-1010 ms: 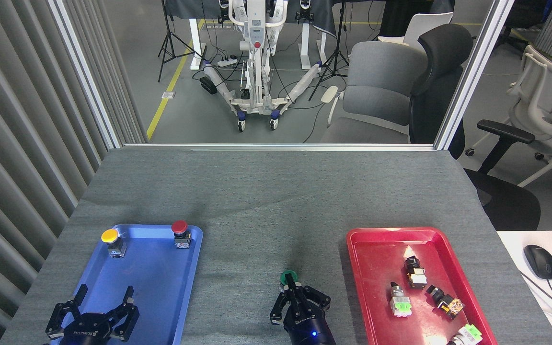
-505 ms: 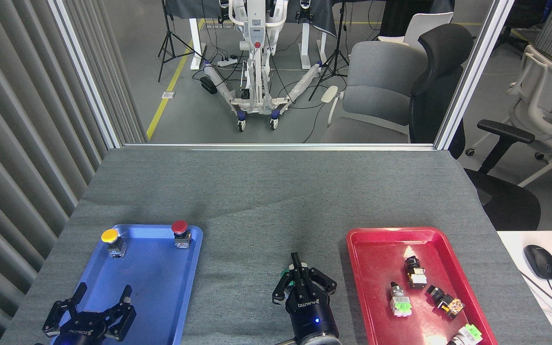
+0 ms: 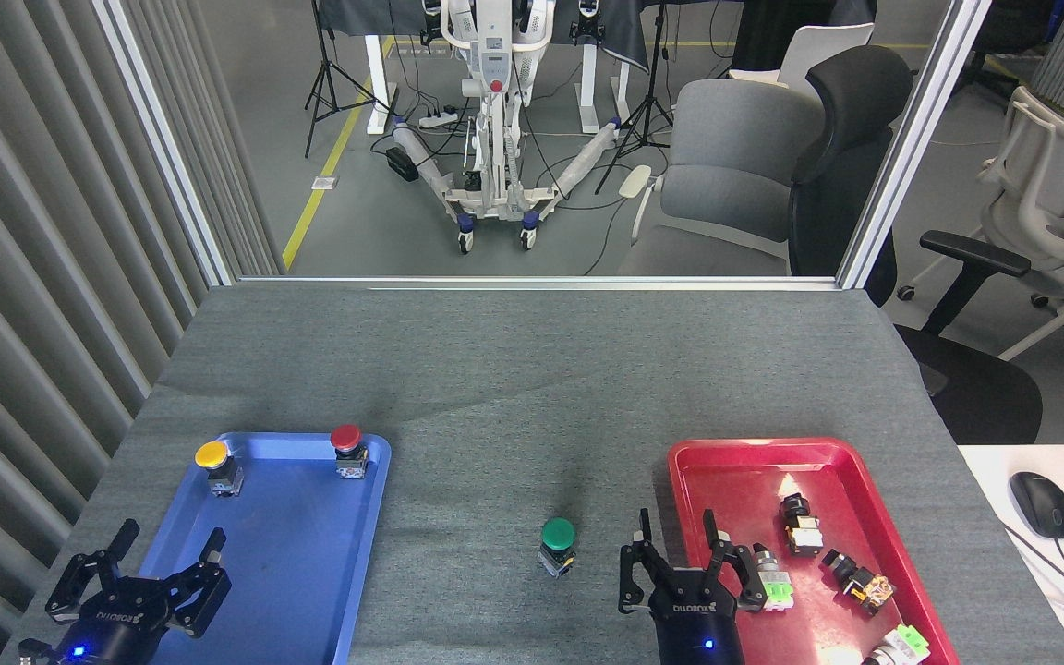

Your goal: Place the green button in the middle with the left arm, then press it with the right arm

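Observation:
The green button (image 3: 558, 543) stands upright on the dark-grey tabletop in the middle (image 3: 495, 434), between the two trays, with nothing touching it. Just to its right, my right gripper (image 3: 677, 547) is open with its black fingers spread, at the left rim of the red tray and holding nothing. At the bottom left my left gripper (image 3: 146, 559) is also open and empty, over the near left edge of the blue tray.
The blue tray (image 3: 283, 563) holds a yellow-capped button (image 3: 215, 462) and a red-capped button (image 3: 347, 446) at its far end. The red tray (image 3: 726, 480) holds several small switch parts. A computer mouse (image 3: 1042, 503) lies on the white desk at right.
My right gripper, which was over the green button and hid it half a second ago, has drawn off to the right, leaving the button uncovered. The left gripper slid slightly left and back.

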